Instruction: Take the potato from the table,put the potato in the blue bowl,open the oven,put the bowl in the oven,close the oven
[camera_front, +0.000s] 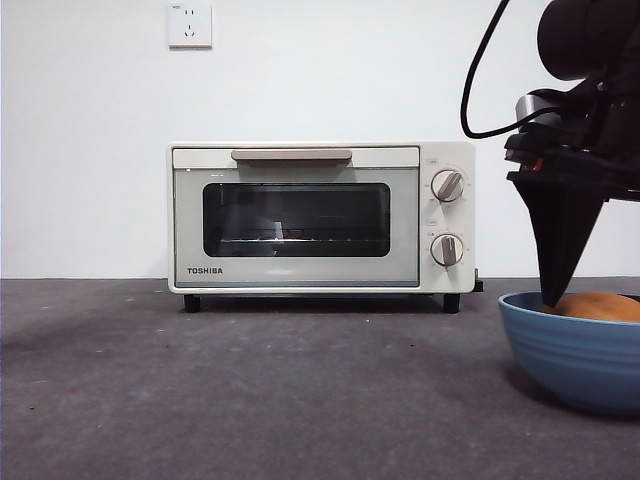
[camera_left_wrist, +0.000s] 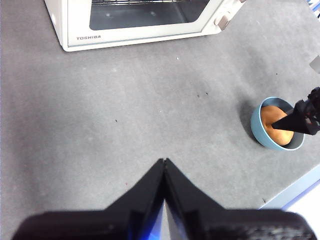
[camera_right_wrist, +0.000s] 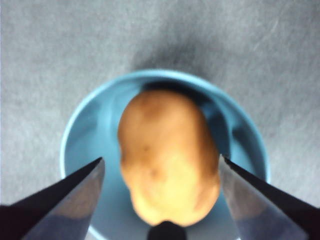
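Front view puts the blue bowl (camera_front: 575, 350) nearest, at the tabletop's (camera_front: 250, 400) near right corner, with the potato (camera_front: 598, 305) lying inside it. The right tool (camera_right_wrist: 161, 167) hangs just over the bowl, its jaws spread wide on either side of the potato and apart from it, so the drop into the bowl looks done. The left tool (camera_left_wrist: 164, 162) waits above bare tabletop, jaws pressed together on nothing. Farther back, along the far edge, stands the oven (camera_front: 320, 217), door shut, "TOSHIBA" printed low on its front. Opening it comes next, I judge: a tool must reach the bar handle (camera_front: 291, 155) and pull the door down.
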